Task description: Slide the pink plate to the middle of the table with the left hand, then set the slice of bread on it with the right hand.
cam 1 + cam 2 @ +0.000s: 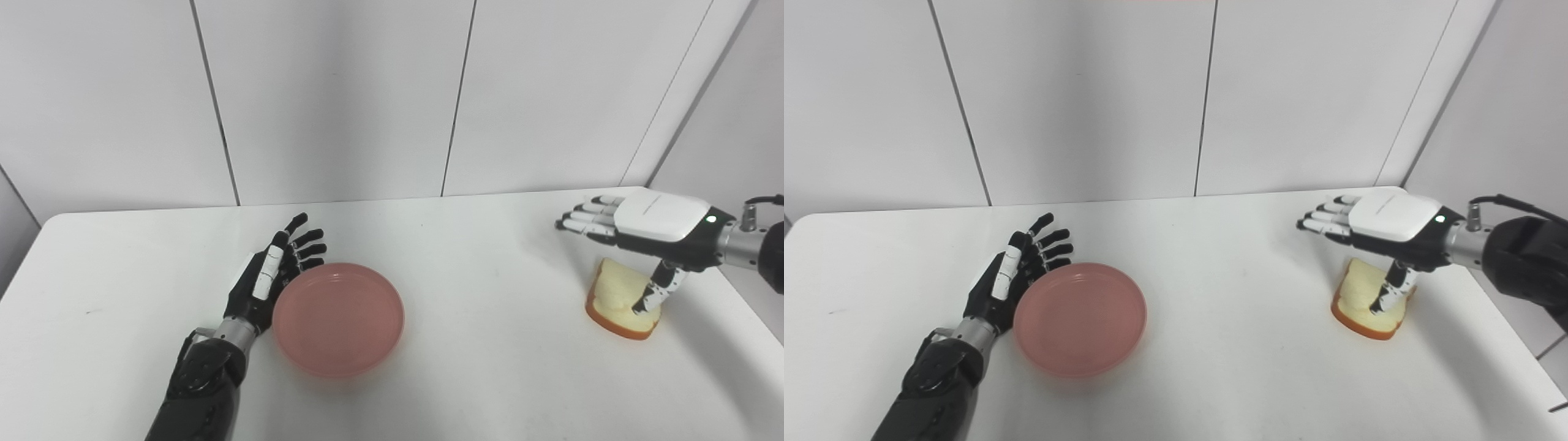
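My left hand [269, 283] is open, held up beside the pink plate [338, 318] sitting left of the table's [490, 257] middle, not sliding it, while my open right hand [643, 226] hovers over the bread slice [615, 294], thumb down, ready to close.

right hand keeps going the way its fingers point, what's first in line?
Probably nothing. The right hand is open above the bread slice, fingers aimed left over bare table. The pink plate looks nearer the camera than that line, though depth is unclear.
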Tool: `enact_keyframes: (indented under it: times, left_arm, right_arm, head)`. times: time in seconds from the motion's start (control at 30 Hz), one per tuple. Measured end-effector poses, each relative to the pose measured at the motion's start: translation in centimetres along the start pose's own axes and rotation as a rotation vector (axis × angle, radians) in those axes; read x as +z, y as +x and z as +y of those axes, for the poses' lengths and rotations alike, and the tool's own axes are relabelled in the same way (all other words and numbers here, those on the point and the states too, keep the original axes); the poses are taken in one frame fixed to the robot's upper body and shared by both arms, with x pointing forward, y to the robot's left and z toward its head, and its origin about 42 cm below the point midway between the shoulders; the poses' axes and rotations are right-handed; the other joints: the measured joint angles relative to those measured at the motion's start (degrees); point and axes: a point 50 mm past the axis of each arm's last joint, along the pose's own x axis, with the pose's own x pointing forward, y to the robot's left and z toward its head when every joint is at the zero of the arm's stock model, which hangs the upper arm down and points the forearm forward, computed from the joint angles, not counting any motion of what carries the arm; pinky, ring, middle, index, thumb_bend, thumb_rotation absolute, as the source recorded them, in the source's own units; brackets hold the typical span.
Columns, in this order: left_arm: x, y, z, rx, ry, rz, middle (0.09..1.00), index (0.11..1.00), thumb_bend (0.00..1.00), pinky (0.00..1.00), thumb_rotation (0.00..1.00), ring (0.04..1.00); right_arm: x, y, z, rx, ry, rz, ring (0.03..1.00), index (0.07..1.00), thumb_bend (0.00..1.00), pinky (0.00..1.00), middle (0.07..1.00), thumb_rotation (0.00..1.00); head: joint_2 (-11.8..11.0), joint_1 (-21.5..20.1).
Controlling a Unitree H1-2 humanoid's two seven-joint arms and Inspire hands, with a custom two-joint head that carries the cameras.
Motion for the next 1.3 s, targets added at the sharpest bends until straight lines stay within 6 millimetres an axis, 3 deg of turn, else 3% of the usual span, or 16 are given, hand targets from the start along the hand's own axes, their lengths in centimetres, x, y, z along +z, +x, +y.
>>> enact_keyframes:
  times: [0.17, 0.37, 0.4, 0.43, 0.7, 0.97, 1.03, 1.13, 1.3]
  left_arm:
    - [0.0, 0.0, 0.1, 0.0, 0.002, 0.001, 0.829, 0.905, 0.86, 0.75, 0.9, 0.789]
    - [0.0, 0.2, 0.0, -0.002, 0.002, 0.001, 0.821, 0.896, 0.87, 0.74, 0.9, 0.783]
    - [0.0, 0.2, 0.0, -0.002, 0.002, 0.001, 0.82, 0.896, 0.88, 0.75, 0.89, 0.787]
    - [0.0, 0.2, 0.0, -0.002, 0.003, 0.001, 0.82, 0.896, 0.88, 0.75, 0.89, 0.788]
    - [0.0, 0.2, 0.0, -0.002, 0.002, 0.001, 0.828, 0.9, 0.87, 0.75, 0.89, 0.793]
    - [0.0, 0.1, 0.0, -0.002, 0.0, 0.001, 0.819, 0.898, 0.86, 0.75, 0.9, 0.785]
    - [0.0, 0.1, 0.0, -0.002, 0.001, 0.002, 0.826, 0.902, 0.86, 0.75, 0.9, 0.79]
    - [-0.1, 0.0, 0.0, -0.003, 0.003, 0.002, 0.832, 0.903, 0.86, 0.76, 0.9, 0.792]
    - [-0.1, -0.1, 0.0, -0.003, 0.002, 0.003, 0.834, 0.904, 0.87, 0.76, 0.9, 0.795]
  right_arm:
    - [0.6, -0.4, -0.9, 0.125, -0.08, -0.004, 0.984, 1.0, 1.0, 0.99, 0.989, 0.38]
    - [0.5, -0.4, -1.0, 0.201, -0.141, 0.037, 0.964, 1.0, 1.0, 0.97, 0.98, 0.3]
    - [0.5, -0.4, -0.9, 0.211, -0.151, 0.045, 0.966, 1.0, 1.0, 0.98, 0.98, 0.38]
    - [0.5, -0.3, -0.8, 0.22, -0.158, 0.048, 0.968, 1.0, 1.0, 0.98, 0.981, 0.4]
    - [0.5, 0.1, -0.9, 0.264, -0.195, 0.065, 0.993, 1.0, 1.0, 0.99, 0.997, 0.4]
    - [0.9, 1.1, -0.5, 0.26, -0.254, 0.069, 0.968, 1.0, 0.99, 0.96, 0.98, 0.3]
    - [0.9, 1.4, -0.2, 0.238, -0.273, 0.069, 0.956, 1.0, 0.98, 0.96, 0.969, 0.37]
    - [1.3, 1.9, 0.4, 0.204, -0.332, 0.056, 0.966, 1.0, 0.95, 0.98, 0.976, 0.38]
    - [1.1, 2.4, 1.1, 0.18, -0.377, 0.056, 0.971, 1.0, 0.96, 0.99, 0.978, 0.48]
  head:
    - [-0.09, -0.35]
    - [-0.18, 0.0]
    - [-0.09, -0.18]
    - [-0.09, -0.18]
    - [0.09, 0.09]
    - [0.18, 0.26]
    - [0.35, 0.44]
    - [0.44, 0.09]
    - [0.44, 0.09]
